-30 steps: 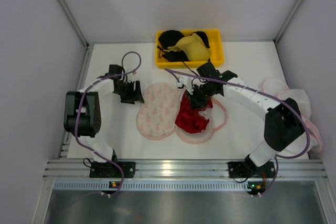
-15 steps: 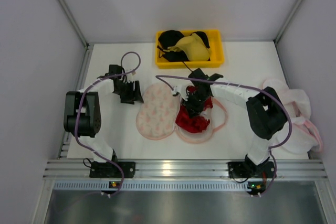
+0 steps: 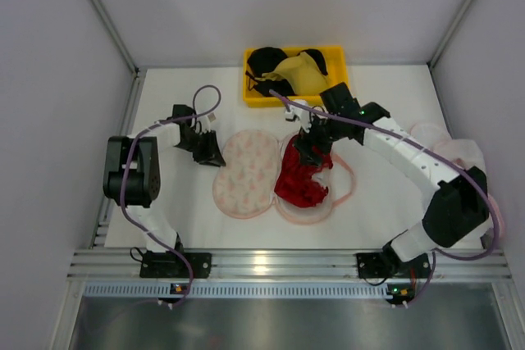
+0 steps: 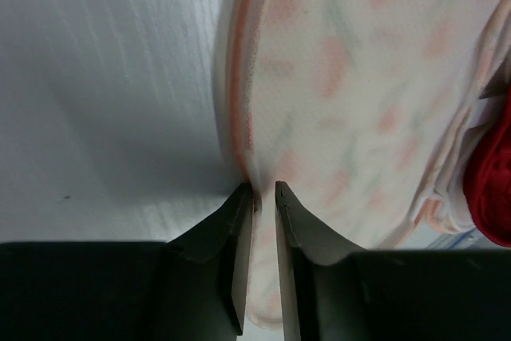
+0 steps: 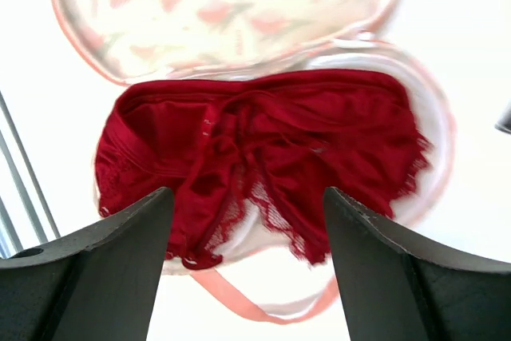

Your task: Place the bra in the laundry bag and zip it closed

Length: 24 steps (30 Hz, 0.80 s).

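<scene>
Left arm: elbow folded up close to its base, forearm low and reaching right across the white desk. Left claw is pinched narrow on the pink-trimmed rim of the laundry bag; I can see mesh in the slit between the fingers.

The bag lies opened flat: two rounded lobes of fine cream mesh with a small reddish print. The printed lid lobe is on the left. The other half lies beside it on the right and carries the bra, which is bright red and crumpled, with a scalloped lace edge and thin straps.

Right arm: elbow high at the right, forearm stretched left and away from me. Right claw hangs above the bra, fingers wide apart, holding nothing.

Farthest: a yellow plastic bin holding a yellow bra and black bras.
</scene>
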Tool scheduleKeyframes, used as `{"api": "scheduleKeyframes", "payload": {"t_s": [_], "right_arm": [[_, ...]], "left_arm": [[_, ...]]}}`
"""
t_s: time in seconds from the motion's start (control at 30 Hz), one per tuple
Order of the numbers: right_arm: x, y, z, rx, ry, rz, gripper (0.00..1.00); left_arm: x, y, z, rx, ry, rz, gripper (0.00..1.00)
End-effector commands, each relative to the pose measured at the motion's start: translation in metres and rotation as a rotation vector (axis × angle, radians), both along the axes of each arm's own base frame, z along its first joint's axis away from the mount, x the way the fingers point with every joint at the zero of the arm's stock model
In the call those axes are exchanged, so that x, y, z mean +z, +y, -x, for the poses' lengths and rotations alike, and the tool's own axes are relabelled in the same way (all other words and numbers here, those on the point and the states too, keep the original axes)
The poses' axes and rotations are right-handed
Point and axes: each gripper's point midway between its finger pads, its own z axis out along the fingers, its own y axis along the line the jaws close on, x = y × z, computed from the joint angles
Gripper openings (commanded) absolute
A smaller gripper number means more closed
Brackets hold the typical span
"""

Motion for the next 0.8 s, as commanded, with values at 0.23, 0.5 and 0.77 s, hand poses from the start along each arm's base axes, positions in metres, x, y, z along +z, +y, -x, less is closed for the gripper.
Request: {"api": "scheduleKeyframes", "payload": {"t_s": [0.23,0.5,0.77], "right_arm": [[-0.007,-0.111,-0.028,-0.409,0.077,-0.006,0.69],[-0.009,-0.114,-0.056,-0.501,0.116,-0.122,0.59],[-0.014,-0.069,-0.107,-0.451,0.117,-0.162,0.54]], "left_arm": [[0.05,-0.017,-0.004,-0.051,-0.097,0.1,0.0],[0.115,-0.05,-0.002,-0.148,-0.239,0.222,0.0],[0.122,-0.058,-0.008,-0.157,-0.237,0.251,0.0]]}}
